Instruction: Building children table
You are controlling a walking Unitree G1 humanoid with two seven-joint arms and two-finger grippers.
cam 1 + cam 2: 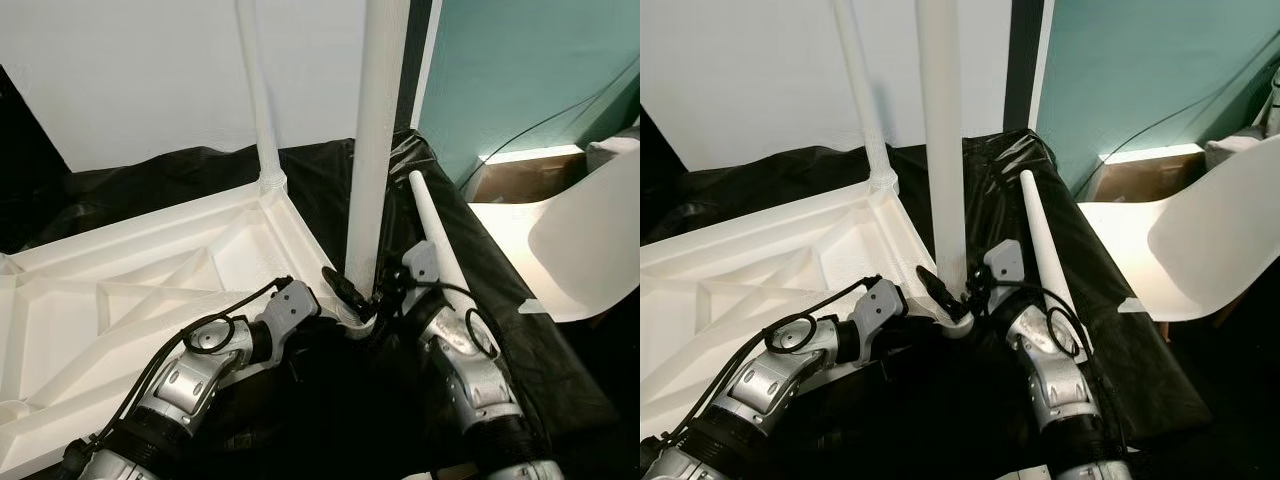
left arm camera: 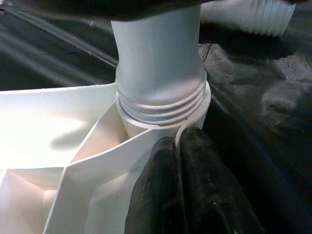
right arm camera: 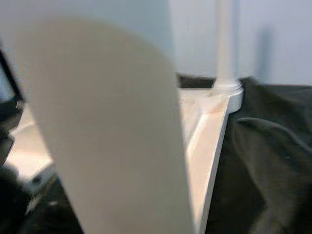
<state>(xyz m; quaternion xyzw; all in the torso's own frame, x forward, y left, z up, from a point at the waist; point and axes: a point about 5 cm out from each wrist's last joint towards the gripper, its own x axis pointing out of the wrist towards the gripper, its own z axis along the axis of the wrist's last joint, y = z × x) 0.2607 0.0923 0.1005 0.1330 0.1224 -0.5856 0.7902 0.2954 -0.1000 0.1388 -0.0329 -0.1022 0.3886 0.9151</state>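
1. Upside down on black sheeting (image 1: pixel 330 190): white tabletop (image 1: pixel 130 300), ribbed underside facing up.
2. Standing upright in the near corner socket (image 2: pixel 195 105): white table leg (image 1: pixel 378 130), threads partly showing above the socket rim in the left wrist view.
3. Pressed against the outside of that socket, just below the threads: left gripper (image 1: pixel 345 288), fingers (image 2: pixel 161 195) closed together side by side, the tabletop's thin edge wall between them.
4. Close against the same leg from the other side: right gripper (image 1: pixel 385 290); from the right wrist view, leg (image 3: pixel 112 126) blurred and very near the camera. Cannot tell whether these fingers are apart or clamped on the leg.
5. Already seated upright in the far corner of the tabletop: second leg (image 1: pixel 258 90), well apart from both grippers.
6. Lying loose on the sheeting just beside the right arm, tapering away from the robot: third leg (image 1: pixel 432 225), touching neither gripper.
7. Off to the robot's right, beyond the sheeting edge: white chair (image 1: pixel 590 250), in front of a teal wall (image 1: pixel 520 70).
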